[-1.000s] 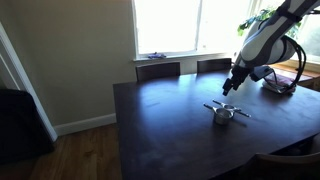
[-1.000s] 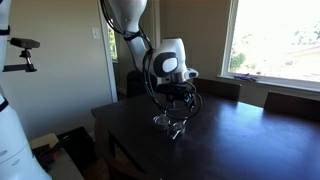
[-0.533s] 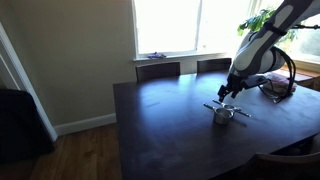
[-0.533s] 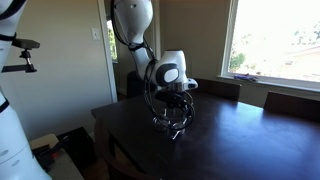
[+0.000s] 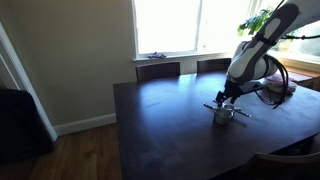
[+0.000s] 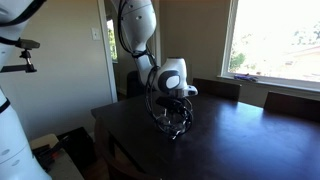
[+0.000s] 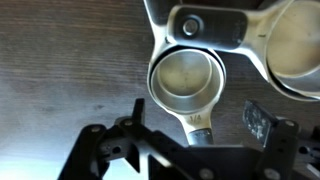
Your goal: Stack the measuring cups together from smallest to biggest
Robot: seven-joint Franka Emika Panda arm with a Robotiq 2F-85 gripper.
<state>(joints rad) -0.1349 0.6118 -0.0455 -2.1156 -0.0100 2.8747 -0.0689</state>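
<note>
Shiny silver measuring cups lie clustered on the dark wooden table and also show in the other exterior view. In the wrist view one round cup sits in the middle, its flat handle pointing toward me. A bigger cup lies at the right edge, and a wide handle with a hole lies across the top. My gripper is open, low over the cluster, its fingers either side of the middle cup's handle without touching it. It shows in both exterior views.
Two chair backs stand at the table's far edge under a bright window. A plant and cables are at the right end. The table edge is well away from the cups.
The arm has lowered over the last second, bringing the open gripper down close above the cups. The cups have not moved.
</note>
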